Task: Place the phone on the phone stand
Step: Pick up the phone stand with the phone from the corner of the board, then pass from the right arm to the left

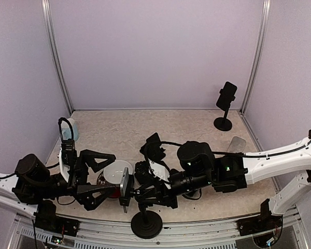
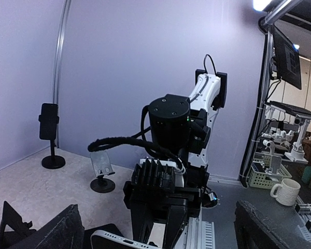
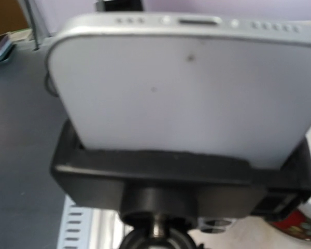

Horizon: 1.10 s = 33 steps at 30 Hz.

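Checking progress: found white phone (image 3: 186,88) seated in black clamp (image 3: 160,174) of phone stand (image 1: 146,224), bottom centre of top view. Judged placement essentially done; reckoned closing left gripper on phone, then release and withdrawal of arms the only steps outstanding. Noted left gripper (image 1: 114,176) spread wide at lower left, fingers either side of phone's edge, apart from it. Located right gripper (image 1: 136,193) just beside phone; could not tell whether pinching it or merely near.

our right arm (image 1: 280,158) has white links, round black joints (image 1: 195,154), green lights (image 1: 189,164) and looping black cables (image 2: 114,142); our left pincer (image 2: 155,218) is black.
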Each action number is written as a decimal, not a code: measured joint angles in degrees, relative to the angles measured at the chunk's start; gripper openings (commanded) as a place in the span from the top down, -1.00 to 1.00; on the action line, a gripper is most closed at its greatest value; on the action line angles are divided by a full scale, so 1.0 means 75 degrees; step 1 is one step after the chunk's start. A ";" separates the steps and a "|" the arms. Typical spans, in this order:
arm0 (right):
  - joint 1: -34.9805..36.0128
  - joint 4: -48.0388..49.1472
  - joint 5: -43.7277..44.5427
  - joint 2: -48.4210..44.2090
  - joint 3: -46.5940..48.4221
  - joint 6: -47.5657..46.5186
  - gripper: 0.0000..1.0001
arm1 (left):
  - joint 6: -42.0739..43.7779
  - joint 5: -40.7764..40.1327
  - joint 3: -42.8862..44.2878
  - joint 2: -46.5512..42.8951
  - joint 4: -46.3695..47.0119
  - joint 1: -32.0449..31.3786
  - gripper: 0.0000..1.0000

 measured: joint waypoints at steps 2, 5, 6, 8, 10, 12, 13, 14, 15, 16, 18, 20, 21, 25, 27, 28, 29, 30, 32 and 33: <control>0.0006 -0.0055 -0.0163 -0.0003 0.0000 -0.0015 1.00 | -0.0009 0.0326 0.0052 0.0224 -0.0082 0.0099 -0.98; 0.0003 -0.0119 -0.0312 -0.0012 0.0000 -0.0050 1.00 | -0.0029 0.0682 0.0140 0.0510 -0.0219 0.0198 -0.98; 0.0003 -0.0137 -0.0353 -0.0023 0.0000 -0.0058 1.00 | -0.0032 0.0764 0.0160 0.0571 -0.0248 0.0216 -0.98; 0.0003 -0.0166 -0.0425 -0.0064 0.0000 -0.0079 1.00 | -0.0041 0.0927 0.0166 0.0670 -0.0277 0.0245 -0.97; 0.0003 -0.0163 -0.0475 -0.0105 -0.0003 -0.0093 1.00 | -0.0064 0.1040 0.0166 0.0731 -0.0347 0.0277 -0.97; 0.0003 -0.0163 -0.0507 -0.0152 -0.0003 -0.0117 1.00 | -0.0108 0.1148 0.0166 0.0761 -0.0402 0.0332 -0.97; 0.0003 -0.0166 -0.0519 -0.0175 -0.0003 -0.0122 1.00 | -0.0146 0.1201 0.0166 0.0758 -0.0431 0.0367 -0.97; 0.0003 -0.0166 -0.0525 -0.0195 -0.0003 -0.0131 1.00 | -0.0175 0.1244 0.0166 0.0758 -0.0466 0.0399 -0.97; 0.0003 -0.0172 -0.0542 -0.0210 -0.0003 -0.0140 1.00 | -0.0192 0.1282 0.0166 0.0758 -0.0487 0.0420 -0.96; 0.0003 -0.0178 -0.0554 -0.0219 0.0000 -0.0146 1.00 | -0.0207 0.1320 0.0175 0.0764 -0.0530 0.0455 -0.94; 0.0003 -0.0187 -0.0574 -0.0227 -0.0003 -0.0163 1.00 | -0.0233 0.1378 0.0254 0.0819 -0.0644 0.0487 -0.91; 0.0003 -0.0221 -0.0595 -0.0233 0.0000 -0.0189 1.00 | -0.0245 0.1416 0.0353 0.0898 -0.0740 0.0501 -0.90; 0.0003 -0.0248 -0.0597 -0.0242 -0.0003 -0.0207 1.00 | -0.0256 0.1434 0.0399 0.0924 -0.0804 0.0507 -0.90; 0.0003 -0.0385 -0.0638 -0.0283 -0.0003 -0.0277 1.00 | -0.0286 0.1521 0.0484 0.0979 -0.0970 0.0530 -0.91; 0.0003 -0.0460 -0.0670 -0.0300 -0.0003 -0.0297 1.00 | -0.0309 0.1580 0.0493 0.1003 -0.1008 0.0560 -0.91; 0.0003 -0.0498 -0.0688 -0.0303 -0.0003 -0.0303 1.00 | -0.0321 0.1603 0.0493 0.1008 -0.1029 0.0565 -0.91; 0.0006 -0.0536 -0.0714 -0.0306 -0.0003 -0.0312 1.00 | -0.0347 0.1641 0.0493 0.1011 -0.1058 0.0580 -0.91; 0.0003 -0.0574 -0.0740 -0.0309 -0.0003 -0.0315 1.00 | -0.0353 0.1676 0.0493 0.1014 -0.1081 0.0589 -0.91; 0.0006 -0.0629 -0.0772 -0.0315 -0.0003 -0.0318 1.00 | -0.0379 0.1784 0.0495 0.1014 -0.1151 0.0615 -0.91; 0.0003 -0.0647 -0.0781 -0.0318 -0.0003 -0.0321 1.00 | -0.0385 0.1827 0.0495 0.1017 -0.1186 0.0621 -0.90</control>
